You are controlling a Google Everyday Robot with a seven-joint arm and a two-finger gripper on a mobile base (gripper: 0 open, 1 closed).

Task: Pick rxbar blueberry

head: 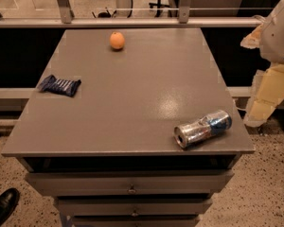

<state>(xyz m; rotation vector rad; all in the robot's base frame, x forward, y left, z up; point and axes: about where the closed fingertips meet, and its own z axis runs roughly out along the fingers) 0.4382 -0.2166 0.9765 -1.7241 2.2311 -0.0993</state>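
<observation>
One rxbar blueberry [59, 85] lies across the table [146, 93] from the end effector [261, 109].

A matt grey painted finish is seen on the table [132, 108], with a soft sheen caught towards its right side. The rxbar blueberry [59, 85] is wrapped in crinkled, faintly glossy dark blue film. Bright, dented, mirror-shiny metal is shown by the can [202, 128]. The gripper [262, 103], held just off the table's right edge, is clad in pale cream, matt, plastic-looking shells. Speckled, stone-like floor [270, 193] is seen below.
</observation>
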